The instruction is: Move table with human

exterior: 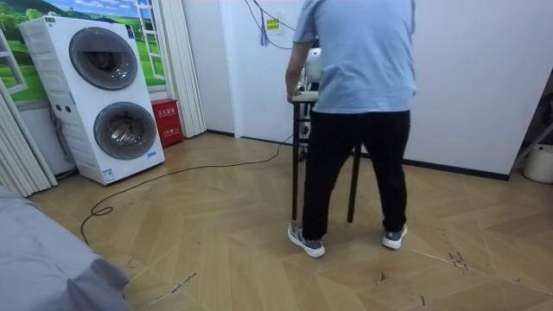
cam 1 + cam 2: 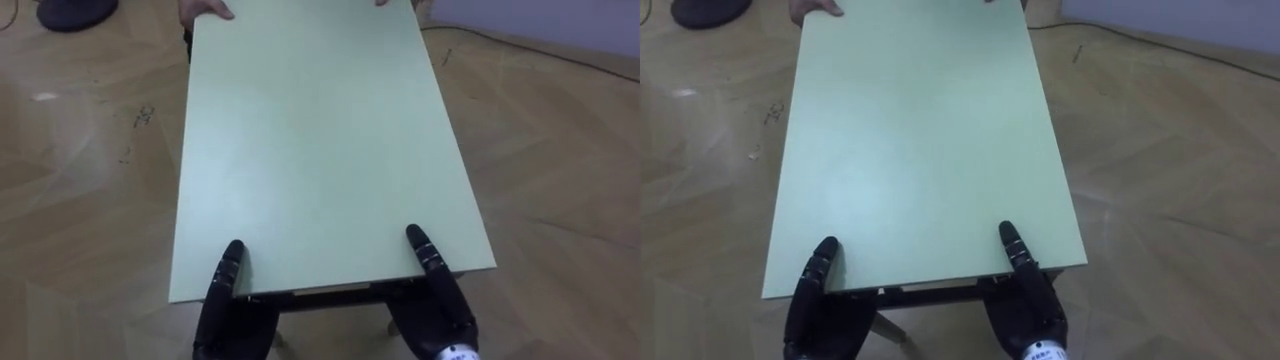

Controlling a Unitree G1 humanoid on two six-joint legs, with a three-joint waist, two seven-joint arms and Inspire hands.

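Carrying step, by the look of it: table (image 2: 320, 150), pale green top, stands between robot and person (image 1: 354, 104), long axis running straight away from robot, short ends toward each bearer. Left hand (image 2: 225, 300) and right hand (image 2: 440, 300) sit at near-edge corners; grip beneath top is hidden, cannot tell if clamped. Person's hand (image 2: 205, 10) is on far edge. Next move req. level top and pace matched w/ person.

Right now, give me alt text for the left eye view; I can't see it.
The robot's left hand and right hand grip the near edge of a pale green table, thumbs on top, while a person's hands hold the far edge. Wood floor lies around it.
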